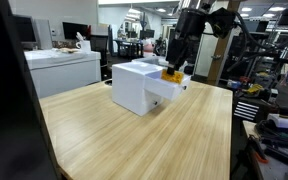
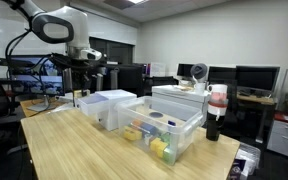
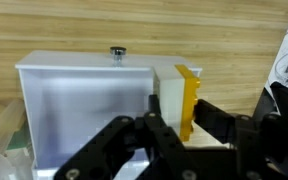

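Note:
My gripper (image 3: pixel 179 128) hangs over the wooden table (image 1: pixel 134 140) with its black fingers on either side of a yellow and white block (image 3: pixel 186 92) and looks shut on it. The block is right over a white box (image 3: pixel 84 100) that has a small dark knob (image 3: pixel 117 51) at its far edge. In both exterior views the gripper (image 1: pixel 174 62) (image 2: pixel 81 88) is at the white box (image 1: pixel 134 85) (image 2: pixel 112 103), and the yellow block (image 1: pixel 171 73) shows just under the fingers.
A clear plastic bin (image 2: pixel 189 140) with colourful items stands on the table beside the white box. A white drawer unit (image 2: pixel 179 98) and a red-capped bottle (image 2: pixel 216 110) stand behind it. A white cabinet (image 1: pixel 64 70) and office desks surround the table.

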Robot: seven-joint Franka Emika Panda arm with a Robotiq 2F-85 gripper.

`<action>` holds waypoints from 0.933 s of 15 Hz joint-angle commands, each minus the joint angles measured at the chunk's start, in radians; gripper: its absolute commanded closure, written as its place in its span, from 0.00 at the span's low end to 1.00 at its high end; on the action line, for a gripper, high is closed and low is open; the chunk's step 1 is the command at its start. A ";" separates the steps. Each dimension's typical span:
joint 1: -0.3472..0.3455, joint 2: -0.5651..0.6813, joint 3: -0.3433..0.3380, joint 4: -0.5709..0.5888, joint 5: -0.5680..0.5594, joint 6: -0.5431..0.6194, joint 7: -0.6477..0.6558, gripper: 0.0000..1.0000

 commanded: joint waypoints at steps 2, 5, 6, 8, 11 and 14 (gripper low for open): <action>-0.002 0.039 0.005 0.034 -0.008 0.009 0.032 0.85; 0.000 0.064 0.008 0.053 -0.006 0.009 0.031 0.85; 0.001 0.071 0.009 0.058 -0.005 0.008 0.031 0.85; 0.002 0.086 0.012 0.067 -0.004 0.009 0.031 0.85; 0.002 0.102 0.017 0.075 -0.002 0.014 0.033 0.79; 0.001 0.108 0.021 0.080 -0.001 0.017 0.033 0.29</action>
